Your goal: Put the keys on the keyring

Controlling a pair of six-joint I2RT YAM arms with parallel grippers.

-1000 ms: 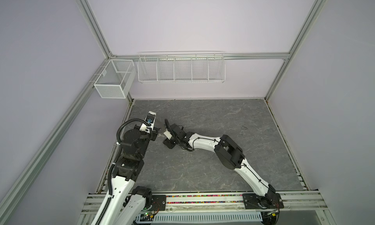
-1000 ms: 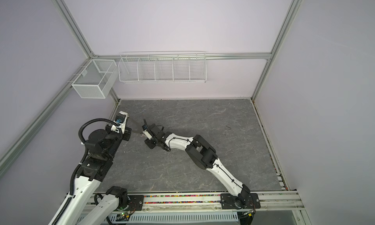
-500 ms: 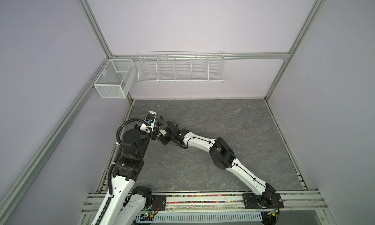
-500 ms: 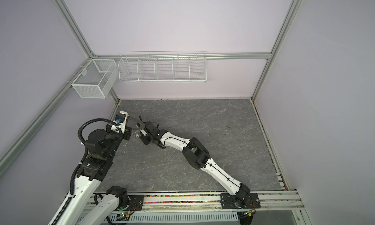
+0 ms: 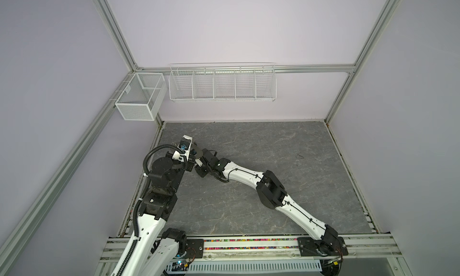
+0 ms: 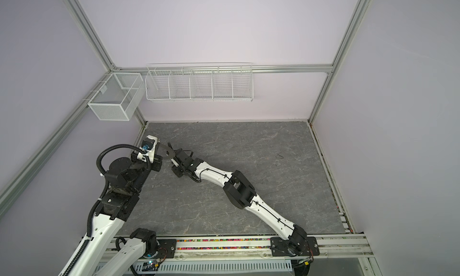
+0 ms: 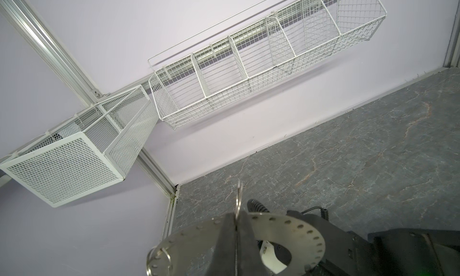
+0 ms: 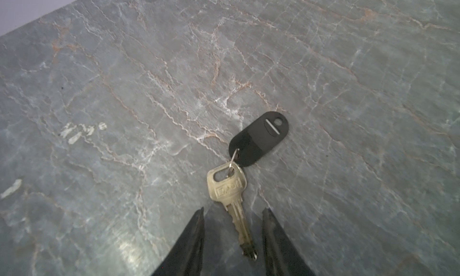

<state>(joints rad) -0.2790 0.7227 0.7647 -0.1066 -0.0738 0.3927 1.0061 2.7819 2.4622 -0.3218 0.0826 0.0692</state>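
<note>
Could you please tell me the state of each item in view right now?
keyring: clamped at its rim by the left gripper.
left gripper: shut on the keyring.
key: lying on the table, ringed to a black fob, ungripped.
right gripper: open, fingers astride the key's blade.

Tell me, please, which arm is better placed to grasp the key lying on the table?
Right. The right gripper stands open, straddling the key on the table; the left gripper is shut on the keyring, so it is occupied.
</note>
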